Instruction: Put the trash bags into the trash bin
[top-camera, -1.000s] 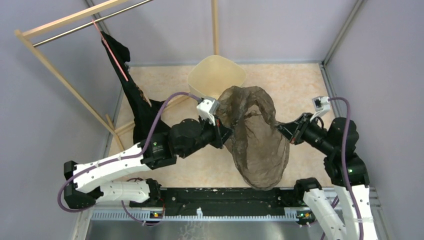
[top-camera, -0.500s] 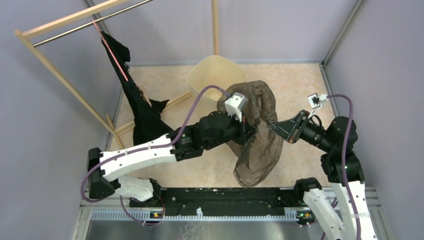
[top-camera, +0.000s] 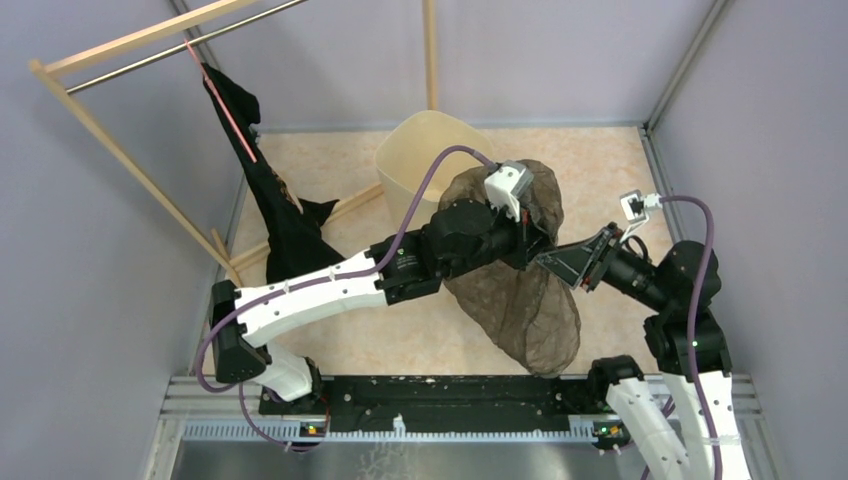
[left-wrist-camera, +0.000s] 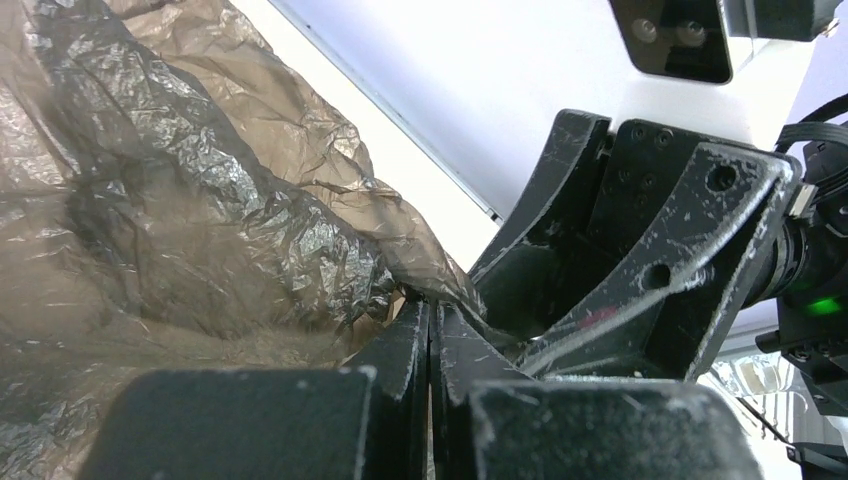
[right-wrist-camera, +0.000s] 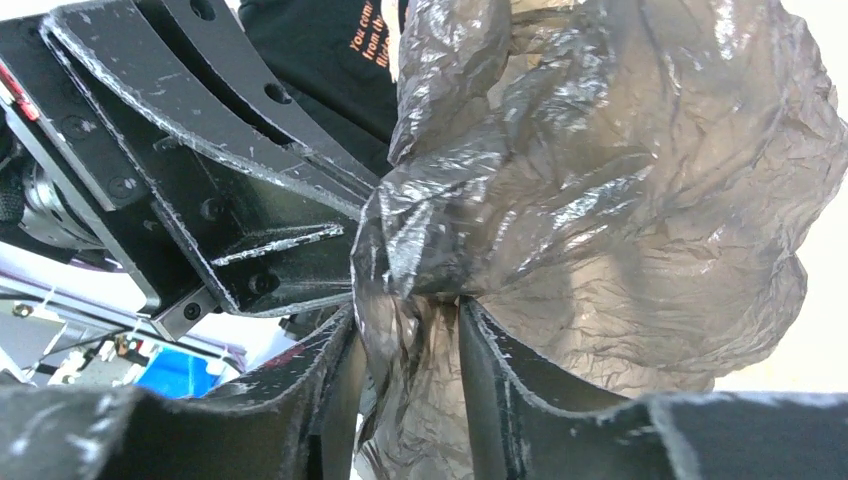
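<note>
My left hand (left-wrist-camera: 430, 312) is clamped flat, its fingers pressed together on a fold of the trash bag (top-camera: 520, 310). My right hand (right-wrist-camera: 405, 322) meets it tip to tip from the right. Its jaws stand part-way apart, and bunched film from the same bag fills the gap between them.

The bag is thin, crinkled, brownish-grey plastic, half see-through and glossy where it creases. It hangs from where my hands meet, bulging above them and sagging in a long pouch toward the near edge, outside the trash bin (top-camera: 425, 150). The bin is cream, smooth-walled, with a rounded-square rim. It stands open at the far side of the counter (top-camera: 600, 165), just beyond and to the left of the bag's top.

The counter is pale beige with a faint marbled pattern, and plain grey-lilac walls close it in. A wooden rack (top-camera: 120, 150) leans at the left, and a black garment (top-camera: 270, 215) hangs from it.

I count one bag, one bin, one rack, one garment and my two hands.
</note>
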